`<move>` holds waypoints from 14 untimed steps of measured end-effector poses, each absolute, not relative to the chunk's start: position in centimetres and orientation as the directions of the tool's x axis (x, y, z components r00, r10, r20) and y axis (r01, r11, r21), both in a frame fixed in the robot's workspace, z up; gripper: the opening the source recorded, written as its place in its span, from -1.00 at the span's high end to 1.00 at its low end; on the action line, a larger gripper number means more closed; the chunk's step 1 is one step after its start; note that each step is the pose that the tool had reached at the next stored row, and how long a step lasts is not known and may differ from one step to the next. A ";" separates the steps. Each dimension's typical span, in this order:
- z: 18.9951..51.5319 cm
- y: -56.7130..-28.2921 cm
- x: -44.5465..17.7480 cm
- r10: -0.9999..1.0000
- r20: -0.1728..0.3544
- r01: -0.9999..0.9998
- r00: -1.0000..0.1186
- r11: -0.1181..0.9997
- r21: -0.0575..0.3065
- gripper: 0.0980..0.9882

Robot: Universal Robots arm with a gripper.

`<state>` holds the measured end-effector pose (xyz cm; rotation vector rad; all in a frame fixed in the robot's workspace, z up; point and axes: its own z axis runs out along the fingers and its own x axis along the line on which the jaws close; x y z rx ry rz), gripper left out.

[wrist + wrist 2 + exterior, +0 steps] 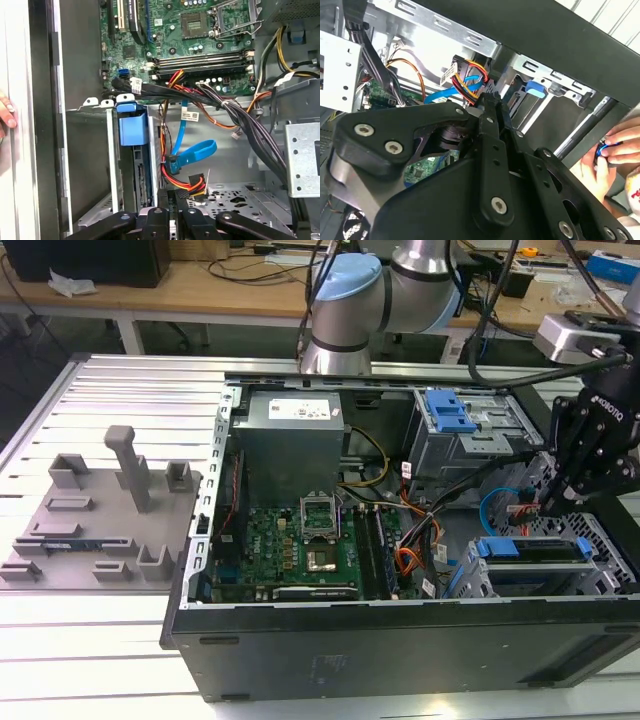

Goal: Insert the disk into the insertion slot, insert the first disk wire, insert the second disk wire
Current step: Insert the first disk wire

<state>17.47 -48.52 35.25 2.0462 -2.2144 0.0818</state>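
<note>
Pincer (pixel 175 193) of mine drawn narrow, tips just beside the first disk wire (pixel 184 179); whether they pinch its dark connector I cannot tell; beyond loops the second disk wire (pixel 199 150); insertion slot (pixel 605 540) sits at four o'clock in the exterior view; motherboard (pixel 200 50) farthest.

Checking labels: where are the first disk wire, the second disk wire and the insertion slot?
first disk wire (pixel 175 178), first wrist view, red-orange strands near its end.
second disk wire (pixel 200 150), first wrist view, its blue loop.
insertion slot (pixel 608 550), exterior view, perforated side wall.
</note>
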 end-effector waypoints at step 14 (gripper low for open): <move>35.4 -49.8 16.8 -0.995 0.061 -0.996 -0.075 0.077 0.036 0.85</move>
